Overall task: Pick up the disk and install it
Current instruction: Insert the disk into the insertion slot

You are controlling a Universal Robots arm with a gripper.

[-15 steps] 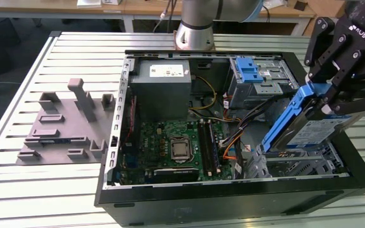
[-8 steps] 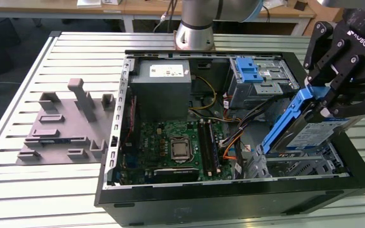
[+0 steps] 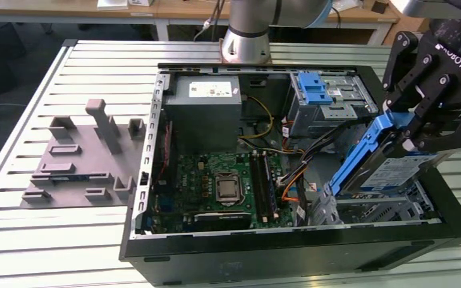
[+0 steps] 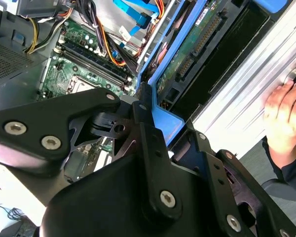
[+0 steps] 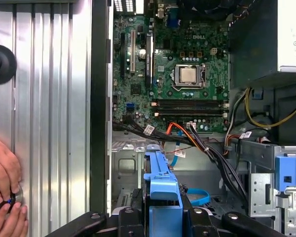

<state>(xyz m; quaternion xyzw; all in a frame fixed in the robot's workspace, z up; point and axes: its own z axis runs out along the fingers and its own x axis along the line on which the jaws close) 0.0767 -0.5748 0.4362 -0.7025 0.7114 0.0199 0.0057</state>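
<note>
Ribbed aluminium tabletop (image 3: pixel 22 228) is seen under an open computer case (image 3: pixel 295 255), and a grey moulded fixture (image 3: pixel 86 162) is laid at nine o'clock of the case in the exterior view. Inside the case a motherboard (image 3: pixel 222 180) is exposed. At twelve o'clock of it a grey power supply box (image 3: pixel 206 102) is mounted, and at about one o'clock a metal cage (image 3: pixel 323 96) with a blue latch.

The disk (image 3: pixel 391 173) is held clear of the table and steeply tilted, at three to four o'clock of the motherboard, over the drive bay (image 3: pixel 374 207) in that corner of the case. Whether its low end is touching the bay cannot be told. The gripper (image 3: pixel 413 135) is clamped on the disk's blue frame (image 5: pixel 163 182) at the raised end, with the fingers (image 4: pixel 144 116) drawn narrow against the plastic. A person's hand (image 5: pixel 4 175) is seen on the table outside the case wall.

The disk is judged stiff, dense and fairly heavy for its bulk, with smooth metal faces that could slip. Its bare circuit board and connector are judged fragile. The plastic frame is likely to flex, so a hold across the frame is thought best, well away from the board.
</note>
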